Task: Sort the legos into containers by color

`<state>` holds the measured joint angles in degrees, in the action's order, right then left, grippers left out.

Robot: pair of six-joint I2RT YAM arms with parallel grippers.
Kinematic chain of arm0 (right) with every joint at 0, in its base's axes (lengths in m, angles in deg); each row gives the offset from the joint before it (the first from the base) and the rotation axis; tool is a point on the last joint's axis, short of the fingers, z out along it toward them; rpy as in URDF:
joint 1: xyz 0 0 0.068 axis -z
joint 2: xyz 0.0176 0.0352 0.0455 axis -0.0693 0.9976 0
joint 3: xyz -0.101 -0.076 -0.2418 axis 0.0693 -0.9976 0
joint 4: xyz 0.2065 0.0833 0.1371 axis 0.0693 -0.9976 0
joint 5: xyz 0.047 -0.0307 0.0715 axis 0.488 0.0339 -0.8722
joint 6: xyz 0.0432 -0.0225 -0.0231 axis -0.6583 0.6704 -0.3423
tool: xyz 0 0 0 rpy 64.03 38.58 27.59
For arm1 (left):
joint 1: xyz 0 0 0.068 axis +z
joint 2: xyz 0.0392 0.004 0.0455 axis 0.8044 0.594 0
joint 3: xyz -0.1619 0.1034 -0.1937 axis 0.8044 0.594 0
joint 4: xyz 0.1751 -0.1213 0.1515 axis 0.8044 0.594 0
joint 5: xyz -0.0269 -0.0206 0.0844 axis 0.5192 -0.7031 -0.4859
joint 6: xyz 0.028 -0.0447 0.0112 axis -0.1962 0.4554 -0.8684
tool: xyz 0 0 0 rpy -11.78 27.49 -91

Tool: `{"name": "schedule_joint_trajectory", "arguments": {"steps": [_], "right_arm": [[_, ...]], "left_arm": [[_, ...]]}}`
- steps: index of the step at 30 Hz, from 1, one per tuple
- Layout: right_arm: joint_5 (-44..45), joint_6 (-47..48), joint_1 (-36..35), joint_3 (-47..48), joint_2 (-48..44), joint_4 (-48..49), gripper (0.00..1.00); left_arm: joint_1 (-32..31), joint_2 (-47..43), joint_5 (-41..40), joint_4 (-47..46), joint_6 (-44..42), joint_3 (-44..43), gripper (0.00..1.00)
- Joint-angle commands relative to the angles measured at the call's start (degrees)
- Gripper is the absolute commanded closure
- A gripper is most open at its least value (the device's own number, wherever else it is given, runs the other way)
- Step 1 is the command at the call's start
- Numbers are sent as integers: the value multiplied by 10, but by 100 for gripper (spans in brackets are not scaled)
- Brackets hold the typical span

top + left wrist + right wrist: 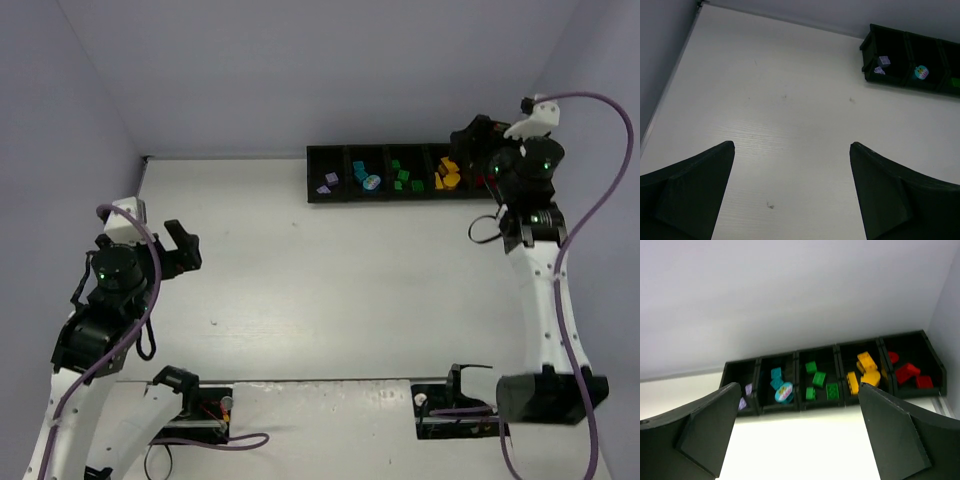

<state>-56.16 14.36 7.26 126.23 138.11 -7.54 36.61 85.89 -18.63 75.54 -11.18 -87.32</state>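
Note:
The containers are a black row of bins along the table's back edge, right of centre. Sorted inside lie lilac legos, teal legos, green legos and yellow legos. The right wrist view shows the same containers with lilac, teal, green, yellow and red legos. My right gripper hangs open and empty above the bins' right end. My left gripper is open and empty over the bare table at the left.
White walls close the table at the back and left. The left wrist view shows the containers far off at the upper right, with lilac legos in the end bin. Cables and mounts lie along the near edge by the arm bases.

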Motion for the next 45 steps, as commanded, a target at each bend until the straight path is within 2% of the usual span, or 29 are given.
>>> {"name": "schedule_joint_trajectory", "arguments": {"steps": [1,7,13,24,29,45], "right_arm": [[5,-8,1,-52,-102,-14,0],[-1,15,1,-117,-235,-91,0],[-15,36,1,-126,-287,-140,0],[-16,43,1,-139,-329,-175,0],[-29,34,-1,-149,-342,-177,0],[-24,28,-29,-165,-348,-176,0]], "left_arm": [[-25,-2,-29,7,-24,-17,9],[-51,-14,-22,22,-18,-26,8],[-59,-23,-10,45,-5,-34,8],[-64,-34,0,53,9,-17,8],[-64,-24,-7,29,16,-16,8],[-64,49,-6,-30,41,-8,8]]}}
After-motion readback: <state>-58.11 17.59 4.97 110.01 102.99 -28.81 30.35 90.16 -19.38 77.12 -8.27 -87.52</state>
